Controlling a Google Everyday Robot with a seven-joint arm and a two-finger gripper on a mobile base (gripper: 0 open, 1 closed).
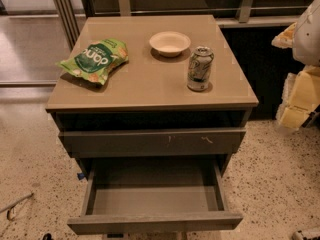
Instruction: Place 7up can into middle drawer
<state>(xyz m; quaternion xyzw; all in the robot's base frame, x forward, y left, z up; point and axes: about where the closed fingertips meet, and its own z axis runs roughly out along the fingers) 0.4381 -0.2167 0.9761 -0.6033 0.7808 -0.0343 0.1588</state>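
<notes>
The 7up can (pixel 200 68) stands upright on the right side of the cabinet top (pixel 145 86), silvery with a pale green-white label. The middle drawer (pixel 155 200) is pulled out below, its flat inside bare. The gripper (pixel 298 100), pale yellow under a white arm part, hangs at the right edge of the view. It is to the right of the cabinet, apart from the can and holding nothing that I can see.
A white bowl (pixel 170 43) sits at the back of the top, left of the can. A green snack bag (pixel 94 60) lies at the left. A shut drawer front with pale scratches (pixel 152 142) is above the open drawer. Speckled floor surrounds the cabinet.
</notes>
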